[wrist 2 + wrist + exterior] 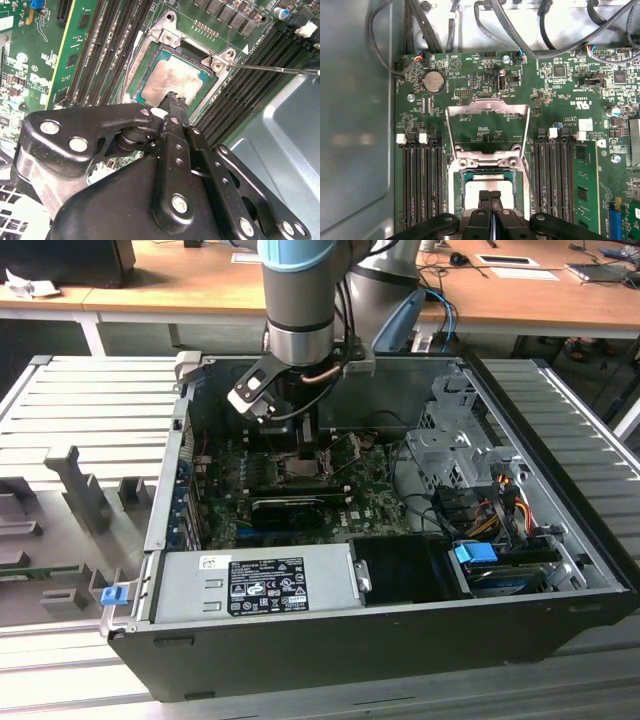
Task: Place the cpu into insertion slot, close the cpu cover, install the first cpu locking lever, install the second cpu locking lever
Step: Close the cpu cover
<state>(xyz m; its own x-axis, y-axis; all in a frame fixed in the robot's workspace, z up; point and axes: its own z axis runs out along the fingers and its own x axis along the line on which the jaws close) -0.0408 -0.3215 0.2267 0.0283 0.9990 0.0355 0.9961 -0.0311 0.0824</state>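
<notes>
Hanging just over the socket, the gripper (pixel 490 196) has its jaws pressed together with nothing pinched between them. In the second wrist view their tip sits at the near edge of the cpu (pixel 175 82), touching or barely clear; I cannot tell which. The cpu lies flat inside the insertion slot (pixel 456 190), pale face up. I judge it light, stiff and fragile, with a smooth lid that offers little grip. It is best taken by its edges or nudged gently on the flat face, never forced.

Beyond it the cpu cover (pixel 487 106) stands tilted open off the slot, green board showing through its window. A thin locking lever (pixel 280 70) juts free to one side.

Farther out, the open computer case (pixel 350 650) holds the board (pixel 370 490), a power supply (pixel 260 580), a drive cage (pixel 450 455) and loose cables (pixel 500 495). The case rests on a ribbed counter (pixel 90 390).
</notes>
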